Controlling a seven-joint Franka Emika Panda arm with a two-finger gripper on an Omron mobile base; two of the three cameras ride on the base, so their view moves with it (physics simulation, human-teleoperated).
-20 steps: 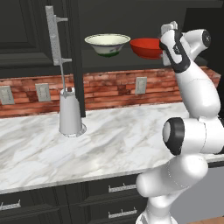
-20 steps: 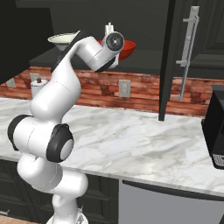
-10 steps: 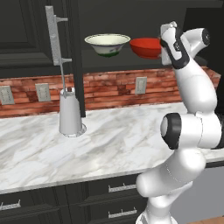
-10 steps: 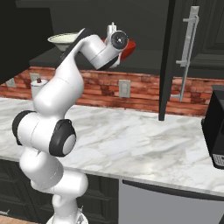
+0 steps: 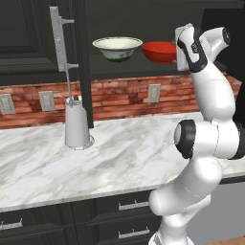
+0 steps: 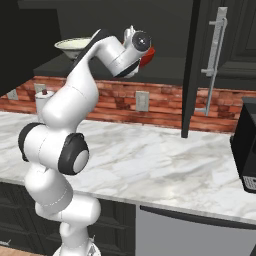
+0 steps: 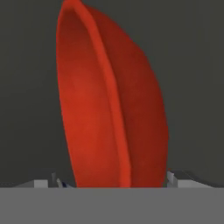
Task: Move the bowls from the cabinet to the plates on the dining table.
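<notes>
black cabinet (image 5: 43, 43) up on the wall has both bowls on its shelf. the red bowl (image 5: 161, 51) sits just in front of the gripper (image 5: 182, 45), its rim between the wide-open jaws, nothing held yet. the white bowl (image 5: 117, 48) is farther left.

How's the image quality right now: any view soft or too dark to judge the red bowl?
Hand view: soft and blurry, the red bowl looms rolled on edge against flat dark grey, its rim readable. Left base view: sharp, evenly lit, the red bowl beside the cream bowl in the cabinet, whose interior is dark. Right base view: sharp, but the arm covers most of the red bowl.
</notes>
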